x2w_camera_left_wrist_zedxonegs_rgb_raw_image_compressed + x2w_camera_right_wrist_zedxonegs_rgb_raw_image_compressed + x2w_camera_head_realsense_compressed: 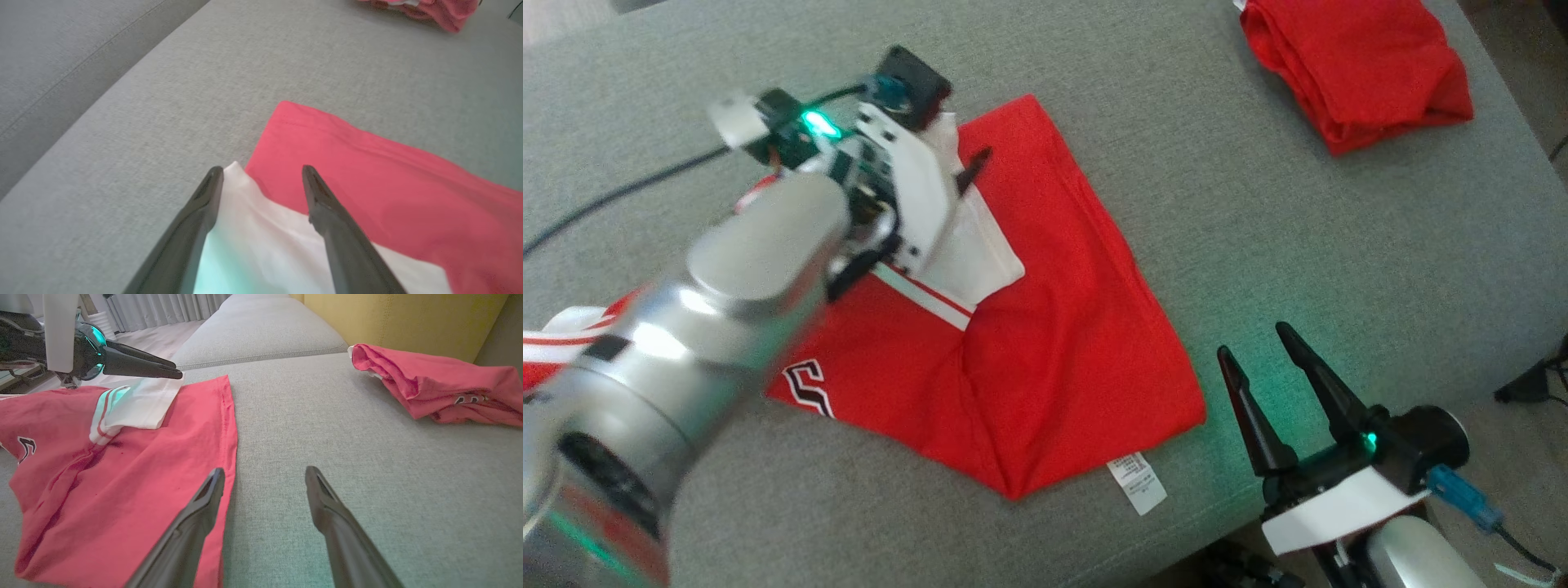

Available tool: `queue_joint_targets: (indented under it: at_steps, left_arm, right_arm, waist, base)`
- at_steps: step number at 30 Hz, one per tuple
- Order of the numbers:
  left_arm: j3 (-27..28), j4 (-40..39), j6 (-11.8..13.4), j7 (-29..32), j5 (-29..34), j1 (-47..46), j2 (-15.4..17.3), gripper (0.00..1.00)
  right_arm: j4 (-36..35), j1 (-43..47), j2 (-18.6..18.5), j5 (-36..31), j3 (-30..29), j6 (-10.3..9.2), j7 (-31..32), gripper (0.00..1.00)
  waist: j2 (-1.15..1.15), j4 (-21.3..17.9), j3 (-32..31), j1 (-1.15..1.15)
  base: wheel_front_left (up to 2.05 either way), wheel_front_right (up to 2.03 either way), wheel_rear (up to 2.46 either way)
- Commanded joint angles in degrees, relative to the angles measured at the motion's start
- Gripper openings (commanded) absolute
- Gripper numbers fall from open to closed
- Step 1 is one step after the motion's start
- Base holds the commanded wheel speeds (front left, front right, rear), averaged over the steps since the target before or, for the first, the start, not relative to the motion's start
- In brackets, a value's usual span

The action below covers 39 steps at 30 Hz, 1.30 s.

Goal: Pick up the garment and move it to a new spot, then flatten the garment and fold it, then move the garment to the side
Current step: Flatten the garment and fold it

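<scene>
A red garment (1054, 327) (122, 477) lies spread on the grey cushion (1298, 245), with black-and-white lettering near its left side. Its white sleeve (976, 245) (261, 237) (139, 404), trimmed with red stripes, is folded over the red cloth (388, 183). My left gripper (976, 163) (261, 169) (179, 373) hovers open just over the far end of that sleeve, which shows between the fingers. My right gripper (1252, 339) (264, 469) stands open over bare cushion, just right of the garment's hem, holding nothing.
A second red garment (1356, 65) (429, 10) (433, 384) lies bunched at the far right of the cushion. A white label (1137, 483) sticks out at the near hem. A black cable (605, 196) trails left. The cushion's edge (1462, 392) drops off near my right arm.
</scene>
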Motion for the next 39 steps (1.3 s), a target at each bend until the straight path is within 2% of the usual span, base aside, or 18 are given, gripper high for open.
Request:
queue_joint_targets:
  at_steps: [1, 5, 11, 17, 24, 25, 26, 27, 28, 34, 39]
  left_arm:
    - [0.3, -0.8, 0.1, -0.4, 0.2, -5.2, 2.6, 1.0]
    - [-0.8, 1.0, 0.1, -1.1, -1.1, -6.6, 3.9, 1.0]
    - [-2.2, 1.3, 0.1, 2.2, -6.3, -6.0, 4.9, 1.0]
    - [-3.3, 2.6, 0.1, 2.6, -5.6, -7.0, 6.1, 1.0]
    - [-3.8, 2.9, 0.1, 4.3, -7.8, -6.4, 7.0, 1.0]
    - [-3.8, 2.7, 0.1, 4.5, -8.2, -6.3, 7.2, 0.87]
    - [-3.9, 2.6, 0.1, 4.8, -8.4, -6.3, 7.3, 0.49]
    - [-3.9, 2.4, 0.1, 5.2, -8.7, -6.3, 7.4, 0.27]
    - [-4.0, 2.1, 0.1, 5.7, -9.2, -6.2, 7.5, 0.0]
    - [-4.1, -0.1, 0.1, 5.8, -9.7, -6.5, 8.7, 0.0]
    - [-4.2, -2.8, 0.1, 0.4, -8.1, -7.2, 9.0, 0.0]
  right_arm:
    - [-1.2, -1.6, -0.7, 0.5, 1.2, 0.37, -0.4, 1.0]
    - [-1.1, -2.0, -0.5, 0.6, 1.5, 0.37, -0.4, 1.0]
    - [-0.8, -1.7, -0.4, 0.7, 1.9, 0.37, -0.4, 1.0]
    - [-0.9, -2.3, -0.2, 0.8, 2.3, 0.37, -0.4, 1.0]
    - [-1.0, -2.5, 0.1, 0.9, 2.2, 0.37, -0.4, 1.0]
    - [-0.9, -2.5, 0.2, 0.9, 2.2, 0.37, -0.4, 1.0]
    - [-0.9, -2.5, 0.2, 0.8, 2.1, 0.37, -0.4, 1.0]
    - [-0.9, -2.5, 0.3, 0.9, 2.1, 0.37, -0.4, 1.0]
    - [-0.8, -2.6, 0.3, 0.9, 2.0, 0.37, -0.4, 1.0]
    - [-0.9, -2.7, 0.4, 0.6, 1.4, 0.37, -0.4, 1.0]
    - [-0.4, -2.2, -0.1, 1.1, 2.1, 0.37, -0.4, 1.0]
  waist:
    - [0.0, -0.4, 0.2, 0.0]
    - [0.0, -1.1, 0.3, 0.0]
    - [0.0, -2.3, 0.3, 0.0]
    - [0.0, -3.3, 0.9, 0.0]
    - [0.0, -4.2, 1.6, 0.0]
    - [0.0, -4.3, 1.6, 0.0]
    - [0.0, -4.3, 1.7, 0.0]
    - [0.0, -4.3, 1.7, 0.0]
    - [0.0, -4.4, 1.7, 0.0]
    - [0.0, -3.9, 1.4, 0.0]
    - [0.0, -2.6, 0.2, 0.0]
  base:
    - [0.0, 0.0, 0.0]
    - [0.0, 0.0, 0.0]
    - [0.0, 0.0, 0.0]
    - [0.0, 0.0, 0.0]
    - [0.0, 0.0, 0.0]
    - [0.0, 0.0, 0.0]
    - [0.0, 0.0, 0.0]
    - [0.0, 0.0, 0.0]
    - [0.0, 0.0, 0.0]
    - [0.0, 0.0, 0.0]
    - [0.0, 0.0, 0.0]
